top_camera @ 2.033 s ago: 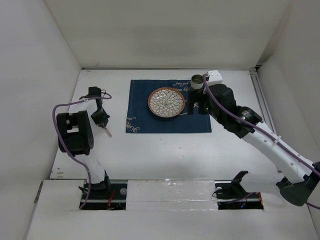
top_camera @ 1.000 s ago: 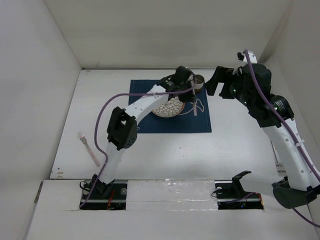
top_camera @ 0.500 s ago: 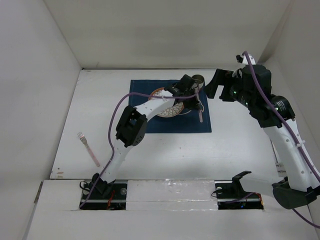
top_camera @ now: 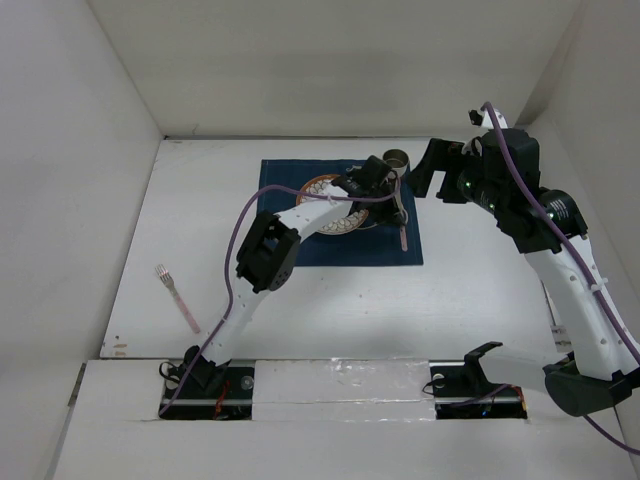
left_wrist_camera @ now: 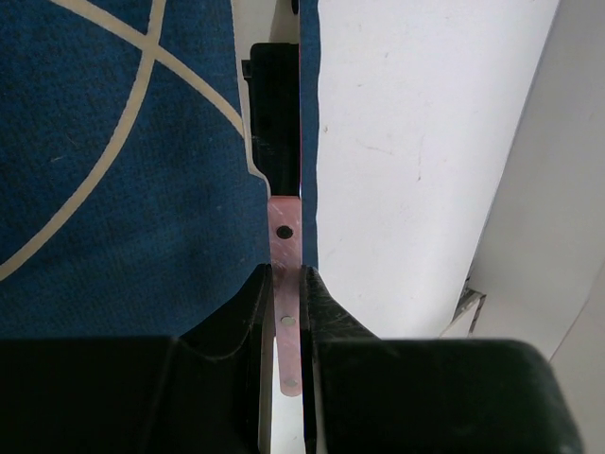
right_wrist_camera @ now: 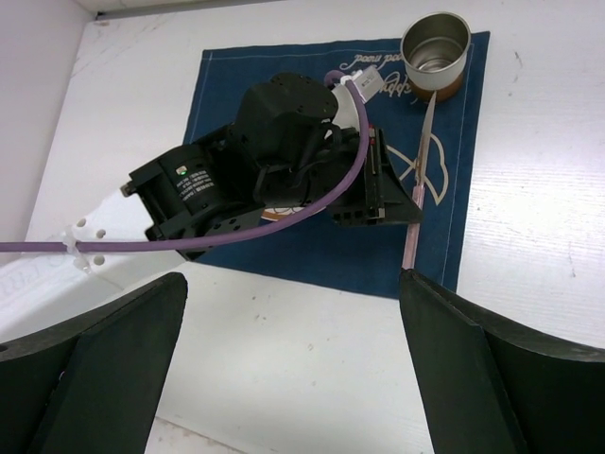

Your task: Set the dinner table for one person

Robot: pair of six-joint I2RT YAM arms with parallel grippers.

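Pink-handled knife (left_wrist_camera: 286,284) between left fingers (left_wrist_camera: 248,322)

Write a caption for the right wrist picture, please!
Left gripper holds a pink-handled knife at the right edge of the blue placemat, blade tip near the metal cup.

Navy placemat (top_camera: 300,245), metal cup (right_wrist_camera: 436,43) at its far corner, possibly a knife (right_wrist_camera: 410,241) alongside.

The plate (top_camera: 345,222) and cup (top_camera: 396,160) sit on placemat (top_camera: 370,250), fork (top_camera: 178,298) left on dinner table (top_camera: 450,300).
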